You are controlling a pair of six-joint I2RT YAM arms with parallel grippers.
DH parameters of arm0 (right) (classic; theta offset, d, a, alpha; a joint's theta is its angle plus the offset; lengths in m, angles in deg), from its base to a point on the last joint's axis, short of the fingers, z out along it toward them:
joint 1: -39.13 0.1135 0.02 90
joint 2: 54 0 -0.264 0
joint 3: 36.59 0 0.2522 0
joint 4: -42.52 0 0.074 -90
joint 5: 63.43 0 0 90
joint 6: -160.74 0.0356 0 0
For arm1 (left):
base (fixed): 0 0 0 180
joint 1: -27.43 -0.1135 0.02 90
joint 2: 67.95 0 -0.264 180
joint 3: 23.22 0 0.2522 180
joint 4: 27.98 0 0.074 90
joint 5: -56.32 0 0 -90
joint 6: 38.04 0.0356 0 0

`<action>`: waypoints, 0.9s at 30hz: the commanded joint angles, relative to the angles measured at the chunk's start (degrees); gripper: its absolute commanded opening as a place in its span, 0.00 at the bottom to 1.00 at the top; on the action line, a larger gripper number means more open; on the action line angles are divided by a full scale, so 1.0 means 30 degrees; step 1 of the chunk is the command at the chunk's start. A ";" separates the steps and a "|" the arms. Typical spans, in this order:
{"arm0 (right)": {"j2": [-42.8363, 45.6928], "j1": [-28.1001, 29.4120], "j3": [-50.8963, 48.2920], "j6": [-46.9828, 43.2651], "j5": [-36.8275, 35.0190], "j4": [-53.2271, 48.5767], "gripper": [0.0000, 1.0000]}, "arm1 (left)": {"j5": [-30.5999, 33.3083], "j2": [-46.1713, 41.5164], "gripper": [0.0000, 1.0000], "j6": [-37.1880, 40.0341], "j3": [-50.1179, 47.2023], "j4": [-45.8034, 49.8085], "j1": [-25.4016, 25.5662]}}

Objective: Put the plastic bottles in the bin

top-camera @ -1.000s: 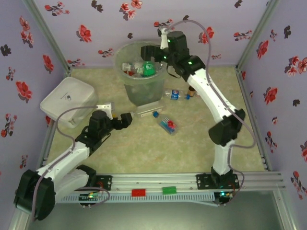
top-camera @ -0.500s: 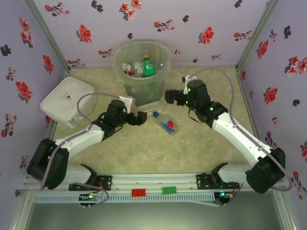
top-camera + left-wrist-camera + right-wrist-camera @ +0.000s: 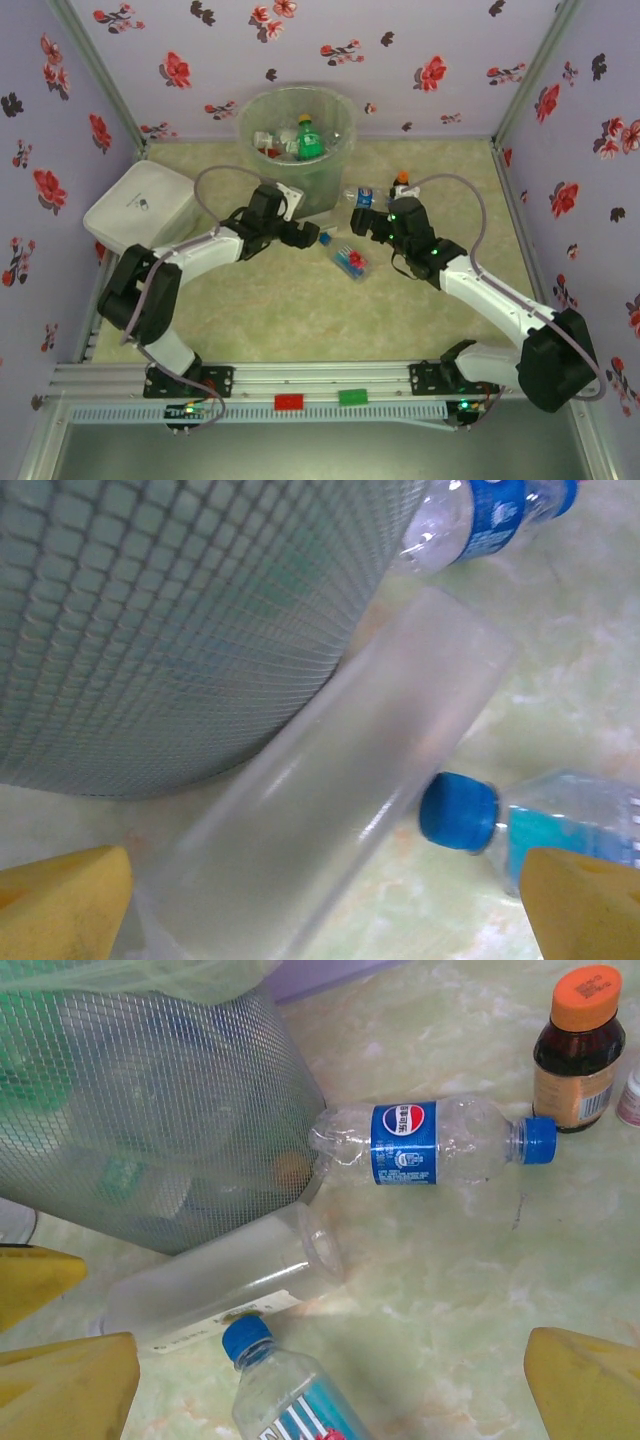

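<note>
The left end effector (image 3: 304, 236) sits low at the foot of the bin (image 3: 290, 195). Its yellow fingertips (image 3: 62, 898) are spread wide with nothing held. Between them lies a frosted bottle (image 3: 330, 810), capless, on the bench (image 3: 300, 320), resting along the bin's mesh wall. Picking this bottle up looks like the step in hand. To do it well, I would centre the jaws across the middle of the barrel and close gently, since the smooth, thin wall seems likely to buckle, roll or skid against the bin. The right-hand finger should stay off the blue-capped bottle (image 3: 570, 825), whose cap lies just beside the frosted one. The lift must then clear the tall rim before release. The right end effector (image 3: 362, 222) is also open and empty, hovering near the same two bottles. Beyond them a Pepsi bottle (image 3: 430, 1140) lies on its side with its base at the bin's foot; the round Pepsi emblem on its blue label is plain, but the small print is not legible. The blue-capped bottle's teal label shows white letters, cut off and unreadable. The brown vial (image 3: 575, 1050) with the orange cap stands upright, its label print too fine to read.
</note>
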 commanded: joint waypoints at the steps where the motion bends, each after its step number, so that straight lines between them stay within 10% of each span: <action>1: 0.0257 0.0047 -0.0514 0.0547 -0.0768 0.0972 1.00 | 0.0455 0.0848 1.00 0.1471 0.1019 0.1503 -0.0398; 27: 0.0536 0.0047 -0.0904 0.0323 -0.1672 0.1187 1.00 | 0.0332 0.1690 0.96 0.0427 0.0380 0.2808 0.1245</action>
